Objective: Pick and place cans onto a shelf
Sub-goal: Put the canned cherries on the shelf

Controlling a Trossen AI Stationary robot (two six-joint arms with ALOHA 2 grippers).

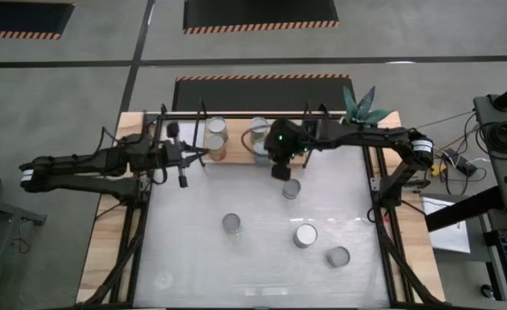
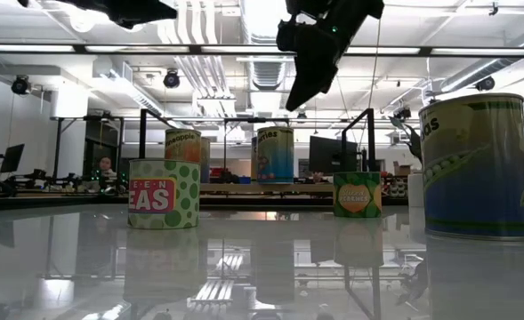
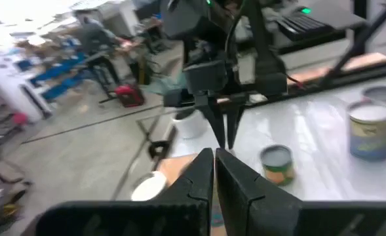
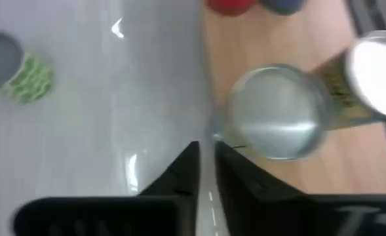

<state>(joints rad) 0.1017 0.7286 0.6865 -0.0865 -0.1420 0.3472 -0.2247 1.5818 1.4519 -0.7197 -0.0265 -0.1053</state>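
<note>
The wooden shelf (image 1: 236, 158) lies along the table's far edge. Several cans stand on it, two at the left (image 1: 216, 136) and at least one more (image 1: 260, 132) beside them. Further cans stand upright on the white table: one (image 1: 291, 188) just near my right gripper, one (image 1: 231, 224), one (image 1: 305, 234) and one (image 1: 337, 256). My left gripper (image 1: 203, 153) is shut and empty, level, just left of the shelf's left cans. My right gripper (image 1: 281, 170) is shut and empty, pointing down above the shelf's near edge, beside a shelf can (image 4: 278, 121).
A green plant (image 1: 361, 103) stands at the shelf's right end, and its white pot (image 3: 189, 124) shows in the left wrist view. Black frame rods (image 1: 378, 172) run along the table's sides. The low view shows a large can (image 2: 479, 164) close at the right.
</note>
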